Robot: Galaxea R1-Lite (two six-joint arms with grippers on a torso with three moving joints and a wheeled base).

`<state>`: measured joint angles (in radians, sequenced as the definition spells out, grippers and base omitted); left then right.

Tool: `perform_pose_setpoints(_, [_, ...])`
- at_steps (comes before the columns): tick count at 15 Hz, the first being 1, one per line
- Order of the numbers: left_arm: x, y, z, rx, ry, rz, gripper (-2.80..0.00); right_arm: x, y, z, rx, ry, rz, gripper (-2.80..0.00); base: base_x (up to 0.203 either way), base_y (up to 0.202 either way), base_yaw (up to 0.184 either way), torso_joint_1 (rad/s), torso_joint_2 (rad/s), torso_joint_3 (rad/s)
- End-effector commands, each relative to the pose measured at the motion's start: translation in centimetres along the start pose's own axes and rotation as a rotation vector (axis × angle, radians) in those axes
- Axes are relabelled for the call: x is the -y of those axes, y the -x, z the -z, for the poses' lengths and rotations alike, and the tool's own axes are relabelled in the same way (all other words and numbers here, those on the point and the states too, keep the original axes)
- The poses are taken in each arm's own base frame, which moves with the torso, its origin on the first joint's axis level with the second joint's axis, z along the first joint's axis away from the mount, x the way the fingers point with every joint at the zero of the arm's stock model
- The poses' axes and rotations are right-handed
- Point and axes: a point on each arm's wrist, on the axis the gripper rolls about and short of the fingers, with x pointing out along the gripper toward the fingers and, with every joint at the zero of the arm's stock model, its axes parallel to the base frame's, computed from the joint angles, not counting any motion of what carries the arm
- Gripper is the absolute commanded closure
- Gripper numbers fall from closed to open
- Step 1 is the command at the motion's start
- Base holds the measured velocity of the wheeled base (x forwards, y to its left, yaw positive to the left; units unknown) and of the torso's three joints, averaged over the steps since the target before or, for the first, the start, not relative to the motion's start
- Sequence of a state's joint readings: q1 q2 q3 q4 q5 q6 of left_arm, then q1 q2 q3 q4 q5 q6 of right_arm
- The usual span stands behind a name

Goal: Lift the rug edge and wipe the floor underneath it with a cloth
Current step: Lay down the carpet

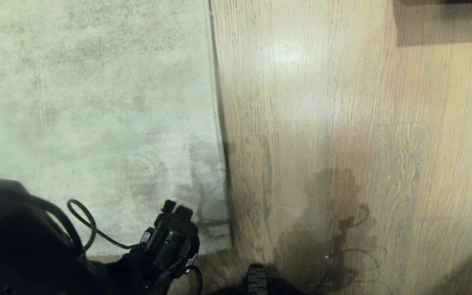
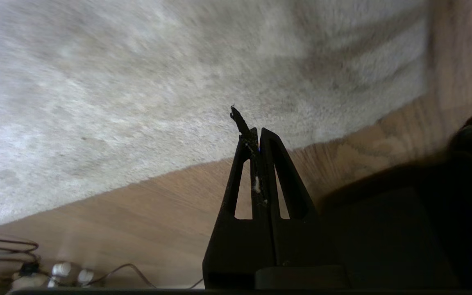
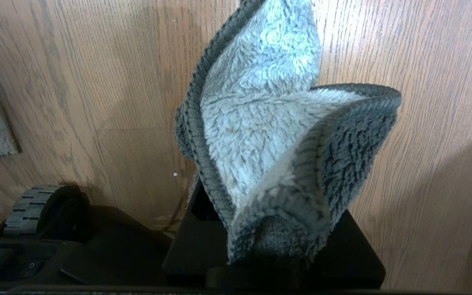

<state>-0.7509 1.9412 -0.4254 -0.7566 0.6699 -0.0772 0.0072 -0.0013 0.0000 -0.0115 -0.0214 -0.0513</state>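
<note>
Rug edge (image 1: pixel 218 135): lies flat on the floor (image 1: pixel 342 123), running from 12 o'clock down to a corner near 6 o'clock in the head view; no lift visible yet.
Left claw (image 2: pixel 256 133): pressed fully together, nothing but stray fluff between the tips; hangs over the rug corner close to the border in its wrist view. In the head view the left arm sits at about 7 o'clock, over the rug's near corner.
Right claw (image 3: pixel 268 246): clamped on the cloth (image 3: pixel 277 139), which stands up bunched out of it above bare floor. Not in the head view.
Cloth: grey-blue fleece with darker trim, off the floor, well apart from the rug strip seen at 9 o'clock in the right wrist view.
Done: cloth is in hand; left arm is at the rug corner.
Left: grip the edge (closed claw holds none of it), raise it, bring the cloth under, wipe.
Progress: early, by my read; wiping not started.
</note>
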Motion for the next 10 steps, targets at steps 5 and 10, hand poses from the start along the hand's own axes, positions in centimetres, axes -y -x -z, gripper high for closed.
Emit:
perform_pose_setpoints(5, [2.7,-4.1,-0.1,-0.031,-0.015,-0.016,0.00,0.0,0.0,0.0,0.000,0.001,0.000,0.00,0.000,0.000,0.000,0.000,0.00,0.000])
perform_pose_setpoints(10, [5.1,-7.7,0.2,0.135,0.116,-0.011,0.00,0.0,0.0,0.0,0.000,-0.001,0.000,0.00,0.000,0.000,0.000,0.000,0.00,0.000])
